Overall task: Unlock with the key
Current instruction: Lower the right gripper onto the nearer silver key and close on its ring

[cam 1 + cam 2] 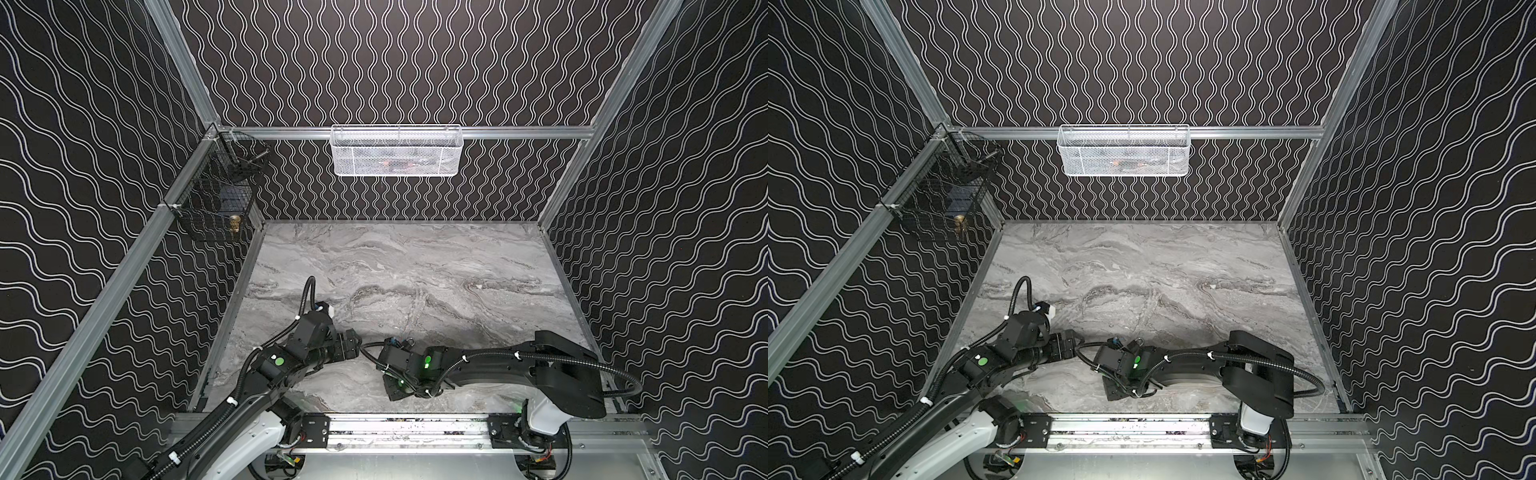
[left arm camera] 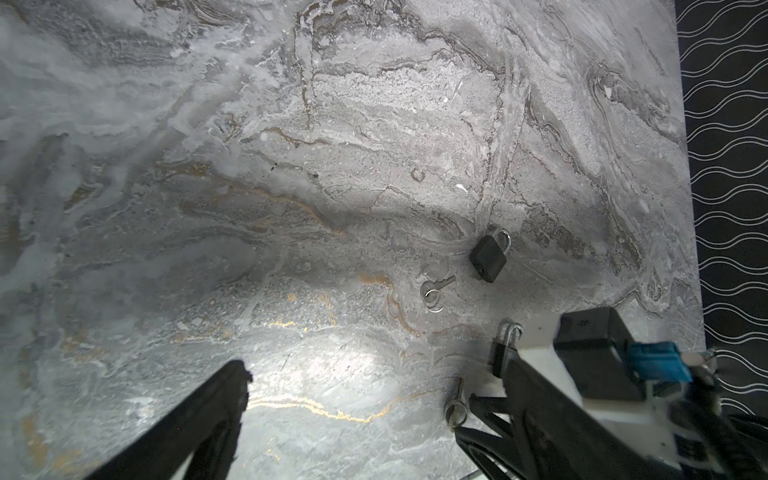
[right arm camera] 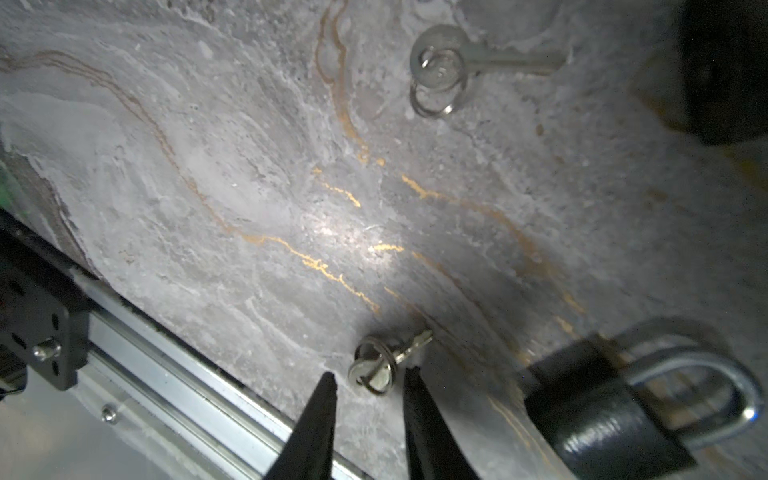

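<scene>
1. Left tool (image 1: 350, 347): released, jaws wide, empty, well above the grey marbled bench (image 1: 415, 270).
2. Small silver key on split ring (image 3: 376, 368): flat on the bench, straddled by item 3.
3. Right tool (image 3: 370, 376): not yet clenched. Best to pinch the bow squarely and leave the blade free.
4. Black padlock with steel shackle (image 3: 615, 411): lying just beside the key.

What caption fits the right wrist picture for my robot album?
Right pincer open around a ringed key on the marble table, black padlock lying nearby.
</scene>
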`<state>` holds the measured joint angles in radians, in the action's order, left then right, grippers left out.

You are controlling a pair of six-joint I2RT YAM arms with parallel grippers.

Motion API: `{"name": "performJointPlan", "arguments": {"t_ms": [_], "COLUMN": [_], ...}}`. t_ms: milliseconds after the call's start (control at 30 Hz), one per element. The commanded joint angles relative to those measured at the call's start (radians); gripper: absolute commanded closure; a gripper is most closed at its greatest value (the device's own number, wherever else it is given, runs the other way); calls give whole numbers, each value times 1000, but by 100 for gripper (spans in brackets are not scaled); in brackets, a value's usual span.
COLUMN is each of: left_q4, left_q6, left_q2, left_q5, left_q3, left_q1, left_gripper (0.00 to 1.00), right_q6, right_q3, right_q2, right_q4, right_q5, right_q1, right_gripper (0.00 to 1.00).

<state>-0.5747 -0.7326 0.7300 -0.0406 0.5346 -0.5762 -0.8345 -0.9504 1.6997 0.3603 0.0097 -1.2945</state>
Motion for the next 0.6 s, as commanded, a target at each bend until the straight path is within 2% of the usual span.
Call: {"name": "performJointPlan", "arguments": {"t_ms": [0, 567], "left_q4": [-5, -10], "left_q6": [0, -4], "left_q2": [-2, -41], "left_q5": [8, 22], "left_q3": [-1, -15], "left_q1": [0, 0], "left_gripper": [1, 1], "right_q6": [-29, -20], "right_q3": [-10, -77], "right_q2": [6, 72], "right_q4": [20, 54], "right_q5": [6, 13], "right_q1": [-3, -5], "right_gripper": [70, 80]}}
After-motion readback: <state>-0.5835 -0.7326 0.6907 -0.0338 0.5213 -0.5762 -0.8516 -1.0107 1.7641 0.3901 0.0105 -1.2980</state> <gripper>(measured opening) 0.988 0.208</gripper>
